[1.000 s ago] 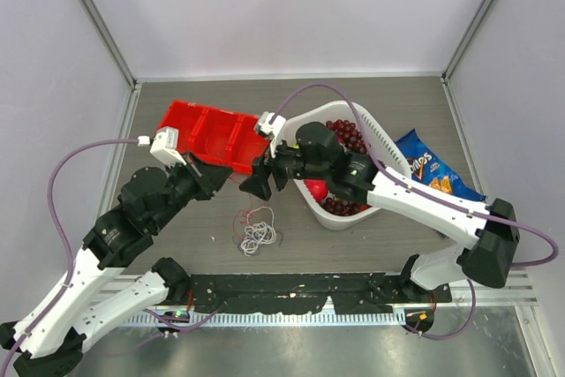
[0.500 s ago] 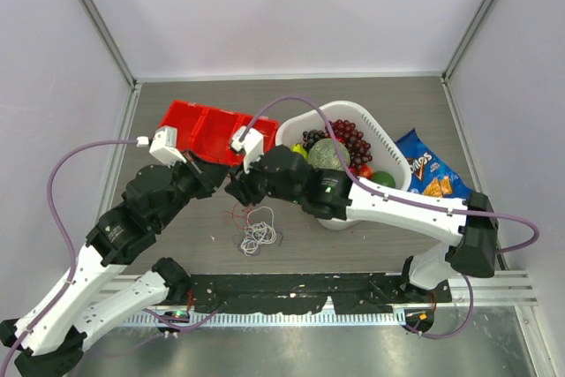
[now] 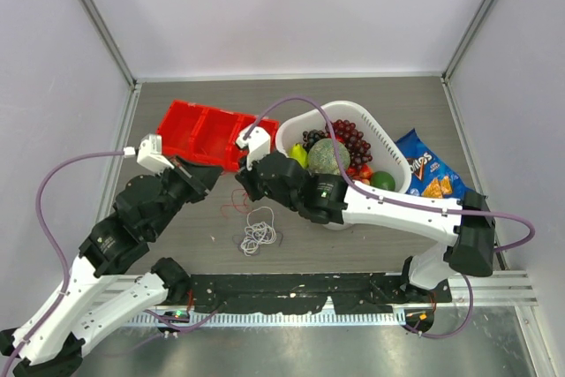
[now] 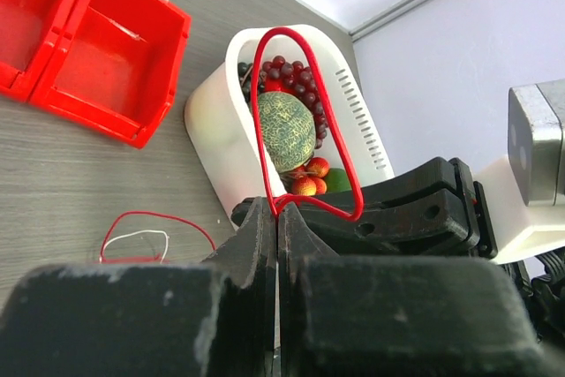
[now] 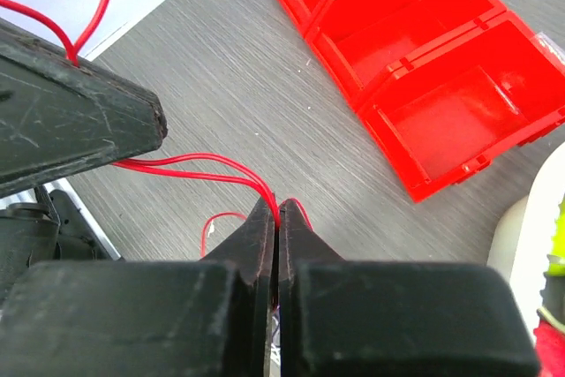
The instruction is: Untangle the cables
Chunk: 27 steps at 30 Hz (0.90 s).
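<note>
Above the surface (image 3: 397,99), the left fingers (image 4: 276,211) and right fingers (image 5: 275,214) are each clamped on the red cord (image 5: 190,163), close together. The white coil (image 3: 259,236) lies beneath. The step looks like drawing red free; next, spread the arms gently.

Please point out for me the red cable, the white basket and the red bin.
red cable (image 4: 279,31): left wrist view, top of the raised loop.
white basket (image 3: 386,142): top view, right wall.
red bin (image 3: 210,134): top view, middle compartment floor.
</note>
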Tool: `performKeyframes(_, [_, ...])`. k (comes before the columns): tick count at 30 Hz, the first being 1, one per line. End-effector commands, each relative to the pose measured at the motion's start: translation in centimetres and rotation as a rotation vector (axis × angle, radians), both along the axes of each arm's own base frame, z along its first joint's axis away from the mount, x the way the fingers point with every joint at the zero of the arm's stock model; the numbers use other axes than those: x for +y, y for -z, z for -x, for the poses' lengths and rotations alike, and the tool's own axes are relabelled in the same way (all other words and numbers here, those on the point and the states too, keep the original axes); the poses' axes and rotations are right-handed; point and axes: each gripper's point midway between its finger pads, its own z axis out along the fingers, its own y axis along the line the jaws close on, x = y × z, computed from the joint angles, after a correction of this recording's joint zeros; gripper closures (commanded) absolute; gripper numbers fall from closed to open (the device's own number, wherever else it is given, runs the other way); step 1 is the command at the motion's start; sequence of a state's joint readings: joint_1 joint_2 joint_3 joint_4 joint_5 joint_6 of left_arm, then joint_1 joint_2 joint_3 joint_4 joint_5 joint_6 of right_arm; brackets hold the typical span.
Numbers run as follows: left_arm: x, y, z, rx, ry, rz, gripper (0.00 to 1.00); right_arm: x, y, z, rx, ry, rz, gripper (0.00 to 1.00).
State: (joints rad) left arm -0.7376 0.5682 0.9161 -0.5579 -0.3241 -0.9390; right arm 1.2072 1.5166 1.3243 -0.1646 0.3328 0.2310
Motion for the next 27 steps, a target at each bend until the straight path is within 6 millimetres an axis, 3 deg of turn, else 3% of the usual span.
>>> performKeyframes(1, [-0.2,-0.7,-0.2,-0.018,-0.008,0.064,1.00,-0.8,-3.4,-1.1,-0.018,0.109,-0.152,0.99])
performKeyframes(5, [0.0,0.5,0.2,-0.017,-0.024,0.161,1.00,-2.8,-4.6,-3.1,0.026,0.277,-0.327,0.99])
performKeyframes(10, [-1.4,2.3,0.2,-0.045,0.010,0.393,1.00,-5.6,-7.5,-4.1,0.159,0.348,-0.696,0.99])
performKeyframes(15, [-1.2,3.1,0.3,-0.053,0.009,0.394,0.99,-5.8,-8.0,-4.1,0.138,0.340,-0.701,0.99])
performKeyframes(16, [-1.3,2.9,0.4,-0.056,0.016,0.388,0.94,-6.0,-7.8,-4.2,0.128,0.345,-0.687,0.99])
performKeyframes(20, [-2.7,2.9,1.3,-0.056,0.113,0.339,0.35,-7.3,-7.3,-4.7,0.066,0.336,-0.600,0.99])
performKeyframes(21, [-3.0,3.0,1.7,-0.061,0.146,0.306,0.26,-7.9,-6.9,-4.8,0.034,0.332,-0.547,0.99])
performKeyframes(23, [-3.1,4.1,2.5,-0.035,0.189,0.220,0.16,-9.0,-6.6,-5.0,-0.007,0.324,-0.470,0.99])
performKeyframes(25, [-2.5,5.2,3.2,-0.010,0.206,0.135,0.13,-9.8,-6.1,-5.4,-0.030,0.279,-0.378,0.99])
performKeyframes(27, [-1.6,4.5,4.1,-0.041,0.225,0.070,0.13,-10.1,-5.1,-5.0,-0.059,0.228,-0.264,0.99])
